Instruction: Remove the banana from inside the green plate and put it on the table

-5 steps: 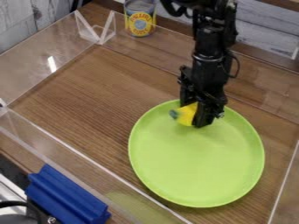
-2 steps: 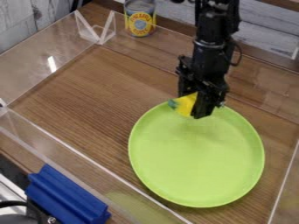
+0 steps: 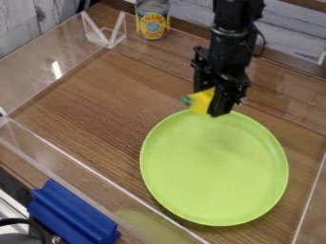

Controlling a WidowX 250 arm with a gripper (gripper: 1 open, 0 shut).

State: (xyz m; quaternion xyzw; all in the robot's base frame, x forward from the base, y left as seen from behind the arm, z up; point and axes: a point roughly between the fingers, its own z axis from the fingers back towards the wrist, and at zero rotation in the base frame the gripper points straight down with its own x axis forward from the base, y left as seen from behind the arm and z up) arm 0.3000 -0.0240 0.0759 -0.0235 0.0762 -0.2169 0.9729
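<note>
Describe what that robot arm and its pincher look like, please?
The arm is black all over, a slim column of blocky segments coming down from the top of the picture. A dark cable seems to run alongside it. At its lower end sits the gripper, also black, boxy, with two narrow straight fingers. No labels or markings can be made out at this picture size.

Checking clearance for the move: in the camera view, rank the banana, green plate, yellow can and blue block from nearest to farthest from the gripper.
1. banana, held in the gripper
2. green plate, just below
3. yellow can, back left
4. blue block, front left corner
</note>
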